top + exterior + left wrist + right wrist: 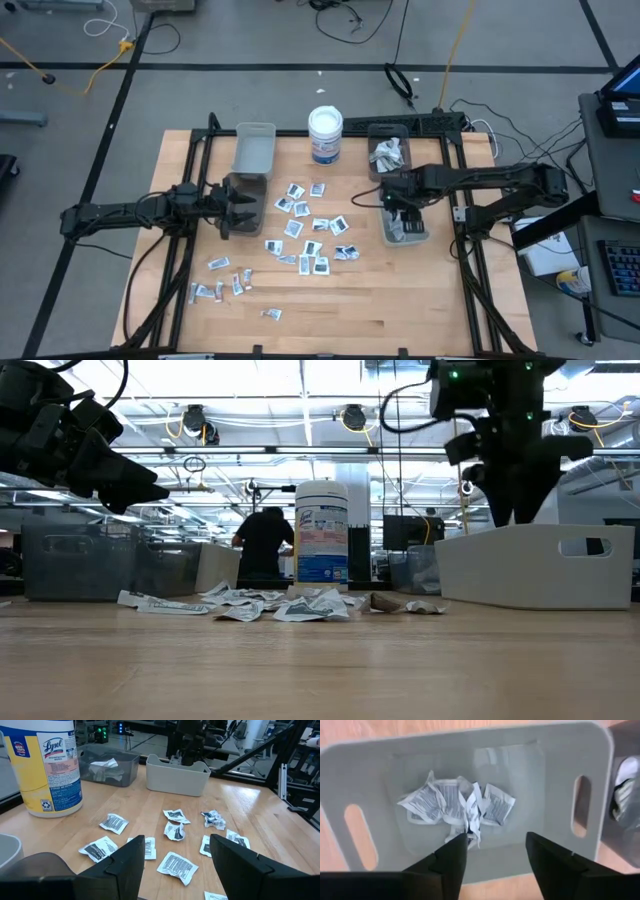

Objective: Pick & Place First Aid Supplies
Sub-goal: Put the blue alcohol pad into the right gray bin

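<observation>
Right gripper, jaws apart, above packets in grey bin

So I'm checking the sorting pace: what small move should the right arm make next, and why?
Probably move the right pincer left from above the grey bin, toward the packets on the table. Its jaws stand open with nothing between them, and packets lie on the bin floor below, so it looks finished there. More packets wait on the table.
</observation>
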